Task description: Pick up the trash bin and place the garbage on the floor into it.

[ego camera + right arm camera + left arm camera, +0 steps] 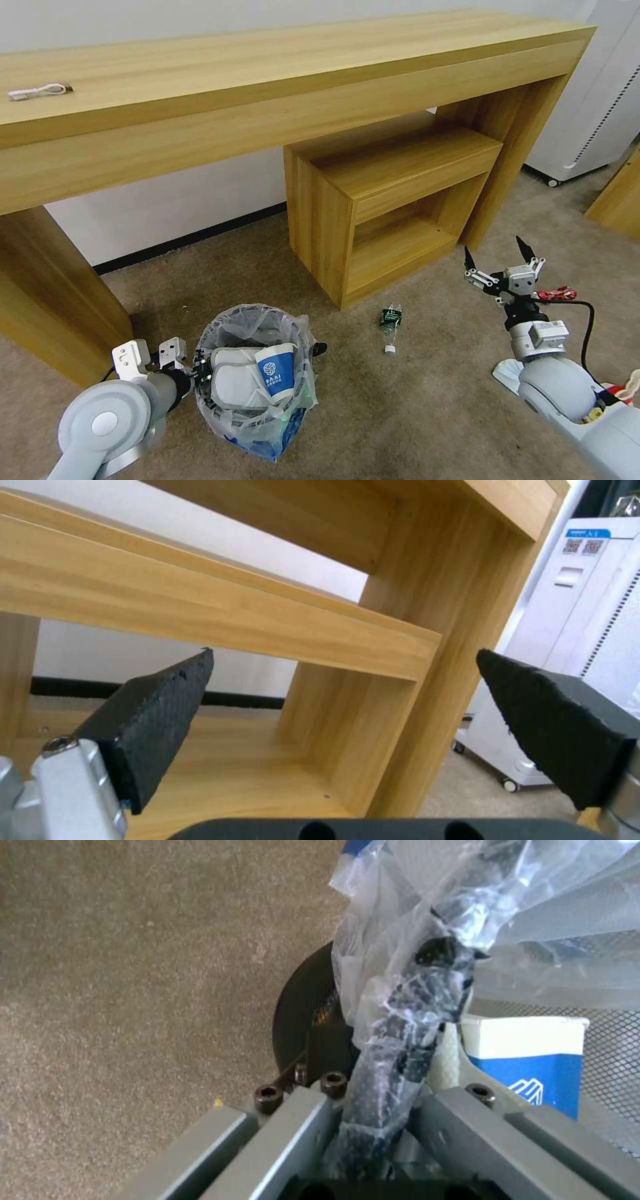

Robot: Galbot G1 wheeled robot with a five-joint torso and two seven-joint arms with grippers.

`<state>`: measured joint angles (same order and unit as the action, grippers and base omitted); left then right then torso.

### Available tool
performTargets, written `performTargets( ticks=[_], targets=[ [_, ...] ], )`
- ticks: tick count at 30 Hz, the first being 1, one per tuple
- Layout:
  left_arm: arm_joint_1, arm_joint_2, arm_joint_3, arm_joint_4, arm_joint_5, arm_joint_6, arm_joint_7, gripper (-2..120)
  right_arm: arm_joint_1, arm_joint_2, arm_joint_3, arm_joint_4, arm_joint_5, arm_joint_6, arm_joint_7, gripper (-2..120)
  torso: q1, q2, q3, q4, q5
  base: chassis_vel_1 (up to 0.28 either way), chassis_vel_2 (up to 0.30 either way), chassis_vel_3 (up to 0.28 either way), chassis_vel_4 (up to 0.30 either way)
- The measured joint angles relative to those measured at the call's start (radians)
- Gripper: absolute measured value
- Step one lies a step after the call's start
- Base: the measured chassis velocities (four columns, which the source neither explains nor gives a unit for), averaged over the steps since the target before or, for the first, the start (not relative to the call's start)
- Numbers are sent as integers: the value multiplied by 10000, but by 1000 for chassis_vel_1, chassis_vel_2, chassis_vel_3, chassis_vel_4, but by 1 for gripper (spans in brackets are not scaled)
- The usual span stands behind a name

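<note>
Blue print on the paper cup (pixel 275 373) reads something like "BAAI"; labels on the white cabinet (pixel 587 533) stay unreadable.

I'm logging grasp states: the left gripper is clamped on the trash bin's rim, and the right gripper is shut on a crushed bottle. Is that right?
Not quite. The left gripper is indeed clamped on the trash bin rim, but the right gripper is open and holds nothing, as the right wrist view shows by its spread fingers. The crushed bottle lies on the carpet in the head view.
</note>
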<state>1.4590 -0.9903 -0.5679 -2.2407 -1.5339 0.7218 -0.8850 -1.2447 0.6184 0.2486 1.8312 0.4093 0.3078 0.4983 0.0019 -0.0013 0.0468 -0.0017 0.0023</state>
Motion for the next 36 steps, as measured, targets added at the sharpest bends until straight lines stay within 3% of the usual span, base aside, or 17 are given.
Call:
performTargets(
  ticks=[17, 25, 33, 36],
  targets=[
    [21, -49, 6, -23, 37, 0, -4, 0, -25, 24, 17, 6, -81, -8, 5, 100, 0, 0, 1, 0, 0, -41, 49, 38, -48],
    [36, -74, 11, -34, 52, 0, -24, 0, -41, 85, -112, -69, -387, 446, -102, 100, 0, 0, 1, -1, 0, -6, 6, 6, -8],
    [77, -29, -28, -103, 14, -5, -69, 0, -437, -611, -760, 377, 1134, -4, -1163, 100, -1, 0, 0, -1, -1, 0, 0, 0, 0],
    [122, -9, -95, -203, -17, -7, -78, 0, -239, -993, -1424, 373, 1838, -169, -1532, 100, -1, 0, 0, -2, -1, 0, 0, 0, 0]
  ],
)
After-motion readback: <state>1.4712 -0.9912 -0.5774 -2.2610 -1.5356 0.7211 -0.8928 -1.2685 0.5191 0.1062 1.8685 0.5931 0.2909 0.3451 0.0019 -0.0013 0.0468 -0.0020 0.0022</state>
